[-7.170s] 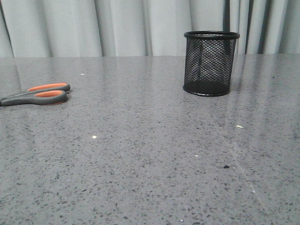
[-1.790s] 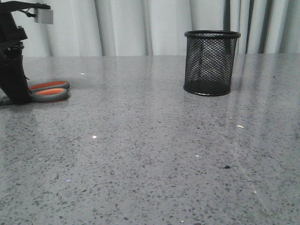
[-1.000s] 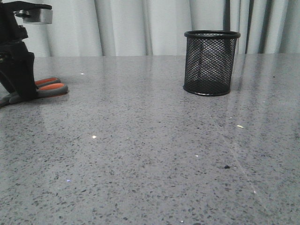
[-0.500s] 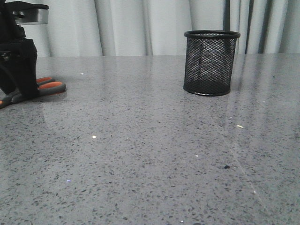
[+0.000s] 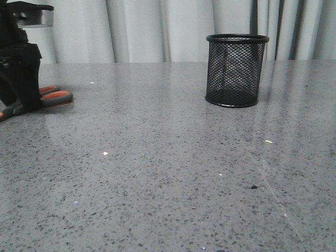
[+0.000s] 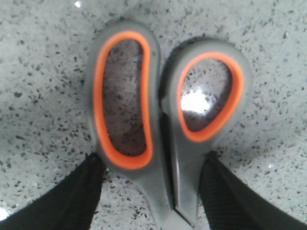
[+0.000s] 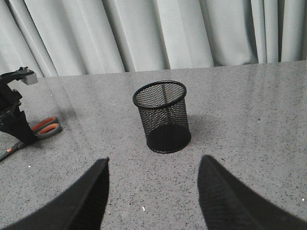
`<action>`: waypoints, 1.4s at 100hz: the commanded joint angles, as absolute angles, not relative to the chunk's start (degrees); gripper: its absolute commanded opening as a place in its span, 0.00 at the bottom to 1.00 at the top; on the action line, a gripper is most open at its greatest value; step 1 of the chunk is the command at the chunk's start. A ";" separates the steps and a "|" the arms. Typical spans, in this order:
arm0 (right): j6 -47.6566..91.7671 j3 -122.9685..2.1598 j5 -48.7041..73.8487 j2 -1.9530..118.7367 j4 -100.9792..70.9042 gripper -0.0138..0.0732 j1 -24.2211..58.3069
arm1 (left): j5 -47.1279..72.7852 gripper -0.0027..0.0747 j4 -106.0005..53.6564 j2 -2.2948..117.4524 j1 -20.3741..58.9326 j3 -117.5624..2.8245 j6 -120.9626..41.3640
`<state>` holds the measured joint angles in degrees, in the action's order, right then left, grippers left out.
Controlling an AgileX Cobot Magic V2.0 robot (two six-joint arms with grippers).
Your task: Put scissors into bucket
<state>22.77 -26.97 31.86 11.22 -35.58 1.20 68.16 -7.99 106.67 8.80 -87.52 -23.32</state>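
Note:
The scissors, dark grey with orange-lined loops, are at the table's far left. Their blades are hidden behind my left gripper. In the left wrist view the gripper is closing on the scissors, with one black finger on each side of the neck below the loops. The bucket, a black wire-mesh cup, stands upright at the back right, well away from the scissors. My right gripper is open and empty above the table, short of the bucket. It is out of the front view.
Grey speckled table with pale curtains behind. The right wrist view shows the left arm over the scissors at the far side of the table. Small crumbs lie at the right.
My left arm came down over the scissors and is closing on their neck. In the last second the handles shifted slightly left and rose a little. The bucket has not moved.

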 commanded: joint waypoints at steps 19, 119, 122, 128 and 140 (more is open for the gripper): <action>23.33 -28.89 28.57 12.27 -36.26 0.59 1.10 | 73.16 0.34 -15.29 105.32 8.85 -88.06 -32.69; 23.33 -29.01 28.84 12.27 -42.82 0.59 1.10 | 62.16 0.09 -27.47 88.88 10.10 -88.12 -38.66; 23.70 -29.14 28.97 12.27 -44.00 0.59 1.10 | 62.03 0.09 -27.45 87.41 10.85 -88.12 -39.09; 26.12 -29.96 30.00 12.27 -46.86 0.59 1.10 | 61.90 0.09 -27.45 85.42 12.78 -88.12 -40.47; 34.69 -32.74 32.03 13.11 -54.58 0.59 1.10 | 61.90 0.09 -26.26 80.90 19.33 -88.12 -44.06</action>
